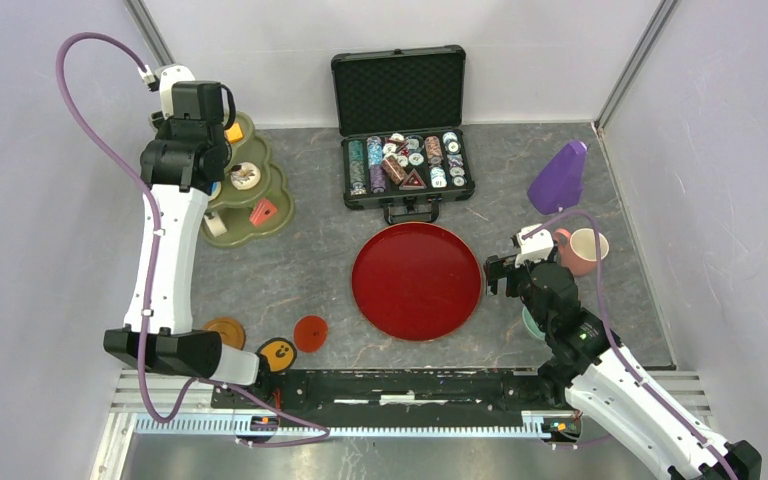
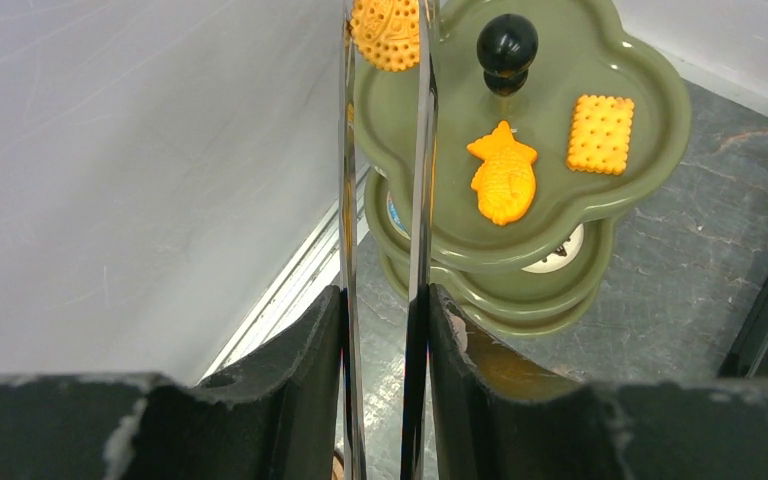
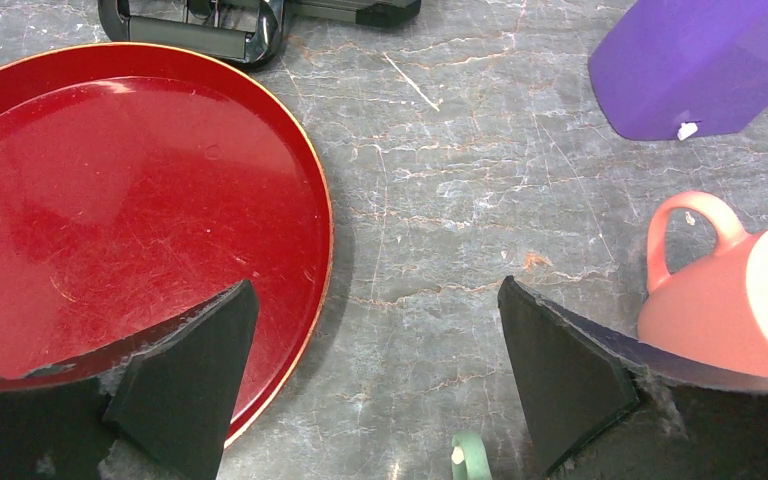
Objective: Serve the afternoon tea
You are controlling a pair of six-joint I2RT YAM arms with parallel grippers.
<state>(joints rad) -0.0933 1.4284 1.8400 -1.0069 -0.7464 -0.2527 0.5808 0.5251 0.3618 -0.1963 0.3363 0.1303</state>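
Item 1, left arm [image 1: 173, 255]: it reaches from its base at the near table edge straight out to the far left corner, with the wrist bent down over the olive-green three-tier stand [image 2: 650, 105]. The left claw [image 2: 385, 300] is partly closed, its fingers [image 2: 310, 340] pressing on a pair of thin shiny strips [image 2: 346, 150] that run forward from between them; what tool these belong to cannot be told. A round orange biscuit [image 2: 385, 32] sits between the strips' far ends. Ahead and to the right of the claw, the stand's top tier carries a black knob [image 2: 507, 45], a fish-shaped orange biscuit [image 2: 503, 172] and a square orange biscuit [image 2: 600, 133]; the lower tiers show beneath it, their contents mostly hidden. Item 2, right arm [image 1: 625, 385]: it rises from the near right corner and leans inward to the left, with the wrist low over the grey table [image 3: 440, 180]. The right claw [image 3: 375, 285] is spread fully wide and grips nothing, the tray's edge, bare table and a teal cup's handle showing between its fingers. The dark-red tray [image 3: 110, 200] lies to the claw's left, its rim passing under the left fingertip. The pink cup [image 3: 730, 300] stands just beside the right finger, on its outer side. A teal cup's handle [image 3: 470, 455] shows close to the wrist, between the fingers. A purple object [image 3: 700, 60] lies ahead and to the right.
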